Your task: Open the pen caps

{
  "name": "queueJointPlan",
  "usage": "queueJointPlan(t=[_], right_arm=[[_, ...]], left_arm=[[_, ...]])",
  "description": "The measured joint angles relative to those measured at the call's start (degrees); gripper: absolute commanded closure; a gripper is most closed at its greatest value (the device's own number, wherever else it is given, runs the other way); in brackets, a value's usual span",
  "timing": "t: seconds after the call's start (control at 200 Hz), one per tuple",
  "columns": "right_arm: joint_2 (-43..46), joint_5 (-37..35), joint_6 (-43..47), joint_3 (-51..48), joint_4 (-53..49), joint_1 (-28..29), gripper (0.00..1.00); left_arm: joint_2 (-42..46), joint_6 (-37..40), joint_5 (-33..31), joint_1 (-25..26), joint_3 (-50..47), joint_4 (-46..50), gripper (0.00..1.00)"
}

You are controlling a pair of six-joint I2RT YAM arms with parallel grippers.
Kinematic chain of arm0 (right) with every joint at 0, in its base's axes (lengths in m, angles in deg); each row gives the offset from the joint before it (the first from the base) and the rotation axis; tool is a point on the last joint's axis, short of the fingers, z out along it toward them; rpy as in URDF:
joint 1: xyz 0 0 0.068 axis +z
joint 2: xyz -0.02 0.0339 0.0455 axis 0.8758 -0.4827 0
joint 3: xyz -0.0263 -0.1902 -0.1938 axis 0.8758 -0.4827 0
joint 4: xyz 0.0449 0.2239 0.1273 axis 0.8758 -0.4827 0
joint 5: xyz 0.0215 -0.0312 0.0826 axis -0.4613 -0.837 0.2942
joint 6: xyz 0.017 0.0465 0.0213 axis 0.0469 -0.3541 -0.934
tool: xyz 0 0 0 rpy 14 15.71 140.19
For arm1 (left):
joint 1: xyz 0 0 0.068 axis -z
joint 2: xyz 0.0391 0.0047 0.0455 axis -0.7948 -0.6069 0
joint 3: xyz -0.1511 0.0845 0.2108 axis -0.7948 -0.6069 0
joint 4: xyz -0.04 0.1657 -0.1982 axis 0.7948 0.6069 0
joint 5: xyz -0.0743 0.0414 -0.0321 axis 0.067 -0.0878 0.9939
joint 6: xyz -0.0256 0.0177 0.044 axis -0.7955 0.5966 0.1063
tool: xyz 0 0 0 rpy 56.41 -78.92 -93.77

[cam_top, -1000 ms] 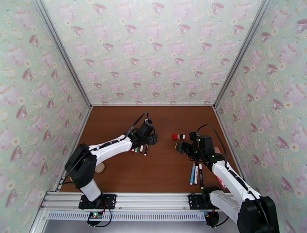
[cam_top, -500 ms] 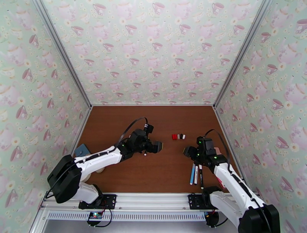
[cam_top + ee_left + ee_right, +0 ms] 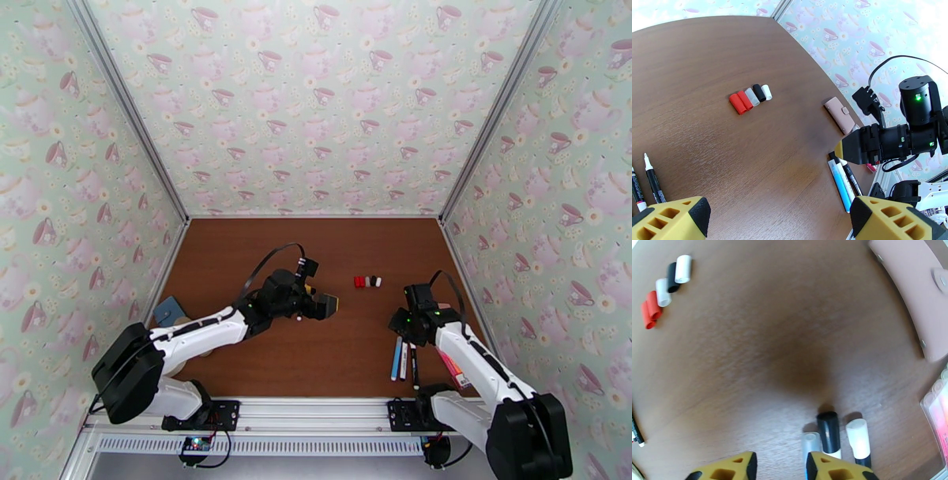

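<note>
Here the right tool [image 3: 780,465] hangs low, parted, beside three capped pens [image 3: 828,431].

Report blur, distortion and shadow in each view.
Top external: evenly lit and sharp, the walls fanning outward from the wide lens. Left wrist: the table bows along its far edge; the loose caps are crisp. Right wrist: wood grain smears mid-frame, with a dark shadow patch above the three capped pens.
</note>
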Motion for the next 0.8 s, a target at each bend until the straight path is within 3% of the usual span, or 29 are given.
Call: queueJointPlan(t=[0.801], right_arm=[[-7.7, 0.0, 0.0, -0.6, -0.1, 2.4, 0.67]], left_arm=[[2.1, -1.1, -0.4, 0.7, -1.2, 3.1, 0.0]])
